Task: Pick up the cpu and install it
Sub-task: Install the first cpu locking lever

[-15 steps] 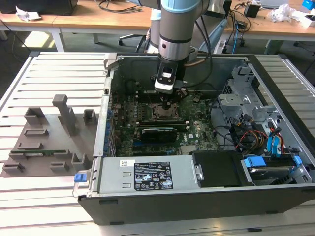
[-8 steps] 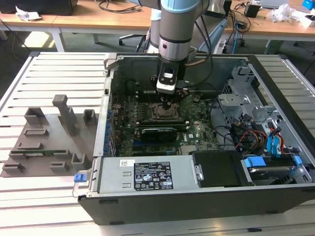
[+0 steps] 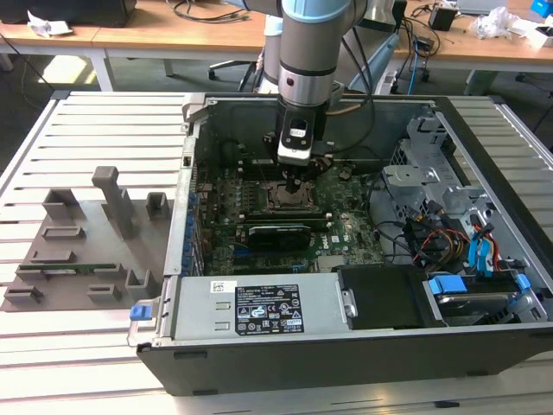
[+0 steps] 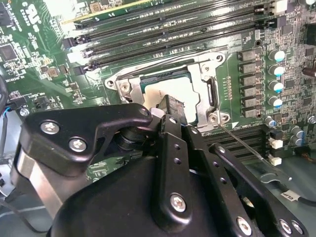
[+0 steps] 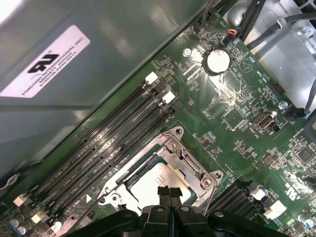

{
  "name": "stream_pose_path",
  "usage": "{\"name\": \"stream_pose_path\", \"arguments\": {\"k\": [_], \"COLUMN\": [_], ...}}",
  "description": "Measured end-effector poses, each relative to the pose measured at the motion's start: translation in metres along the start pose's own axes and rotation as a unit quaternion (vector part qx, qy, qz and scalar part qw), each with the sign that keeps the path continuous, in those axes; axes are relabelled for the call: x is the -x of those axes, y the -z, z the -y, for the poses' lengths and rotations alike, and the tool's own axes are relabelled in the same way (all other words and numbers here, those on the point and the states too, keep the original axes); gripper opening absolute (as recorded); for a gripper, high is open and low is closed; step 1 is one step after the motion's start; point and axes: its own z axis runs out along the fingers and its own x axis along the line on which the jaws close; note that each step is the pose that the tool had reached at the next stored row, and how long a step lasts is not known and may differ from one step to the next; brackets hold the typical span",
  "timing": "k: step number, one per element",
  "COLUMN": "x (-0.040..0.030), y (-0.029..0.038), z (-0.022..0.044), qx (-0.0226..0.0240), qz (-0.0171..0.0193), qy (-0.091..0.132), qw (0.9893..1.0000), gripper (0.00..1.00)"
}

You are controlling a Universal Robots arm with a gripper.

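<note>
The cpu (image 5: pixel 150 183) lay flat inside the socket frame (image 5: pixel 190 159) on the motherboard (image 5: pixel 237 123). The gripper (image 5: pixel 166 191) hung directly over it, jaws clenched together on nothing, tips at or just above its plate. Seating probably required light, level pressure.

Pale slatted table (image 3: pixel 95 121), open computer case (image 3: pixel 346 359) on it, grey fixture tray (image 3: pixel 86 251) beside, on the exterior view's left.
</note>
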Motion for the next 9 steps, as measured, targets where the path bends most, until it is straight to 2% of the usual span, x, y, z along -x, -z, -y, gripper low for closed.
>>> {"name": "stream_pose_path", "arguments": {"k": [9], "x": [0.0000], "y": [0.0000], "z": [0.0000], "qx": [0.0015], "qz": [0.0021], "qy": [0.032], "qw": [0.9995], "gripper": [0.11]}}
